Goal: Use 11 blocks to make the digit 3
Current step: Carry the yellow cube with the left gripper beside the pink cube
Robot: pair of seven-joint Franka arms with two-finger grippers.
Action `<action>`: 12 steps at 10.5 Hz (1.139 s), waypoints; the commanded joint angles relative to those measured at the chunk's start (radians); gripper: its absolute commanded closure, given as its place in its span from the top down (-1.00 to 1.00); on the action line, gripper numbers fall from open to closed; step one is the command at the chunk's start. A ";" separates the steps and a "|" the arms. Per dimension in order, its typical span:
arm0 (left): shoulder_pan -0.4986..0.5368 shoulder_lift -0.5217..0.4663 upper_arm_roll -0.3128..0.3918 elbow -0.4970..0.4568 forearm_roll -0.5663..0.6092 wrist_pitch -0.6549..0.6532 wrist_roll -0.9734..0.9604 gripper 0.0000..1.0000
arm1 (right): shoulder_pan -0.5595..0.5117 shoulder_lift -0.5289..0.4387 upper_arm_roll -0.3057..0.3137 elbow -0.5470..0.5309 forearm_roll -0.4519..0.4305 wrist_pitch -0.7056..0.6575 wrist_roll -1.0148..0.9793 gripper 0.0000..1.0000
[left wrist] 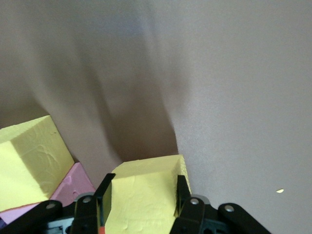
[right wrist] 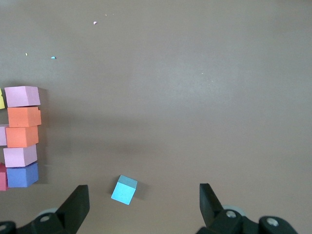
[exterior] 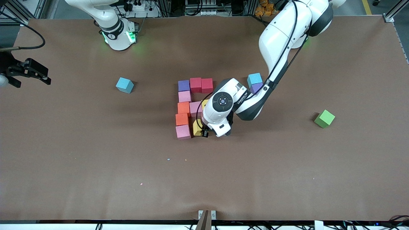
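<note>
Beside pink block [exterior: 183,132], gripped yellow block [exterior: 197,127].

Even overhead light, soft shadows, left wrist close-up sharp

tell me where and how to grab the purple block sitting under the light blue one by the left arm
Judging from the front view, the purple block has the light-blue cube on top, so a grip from above looks blocked. Lift that cube off first, then come straight down and pinch two opposite flat side faces. Foam cubes have no better handle.
</note>
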 commanded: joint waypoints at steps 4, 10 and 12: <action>-0.020 0.021 0.026 0.013 -0.004 0.042 0.012 -1.00 | -0.013 0.003 0.017 0.030 -0.001 -0.026 0.003 1.00; -0.022 0.036 0.038 0.013 -0.006 0.067 0.007 -1.00 | -0.020 0.009 0.014 0.022 -0.002 -0.037 0.003 1.00; -0.023 0.039 0.038 0.013 -0.006 0.078 0.007 -1.00 | -0.020 0.011 0.014 0.022 -0.002 -0.037 0.003 1.00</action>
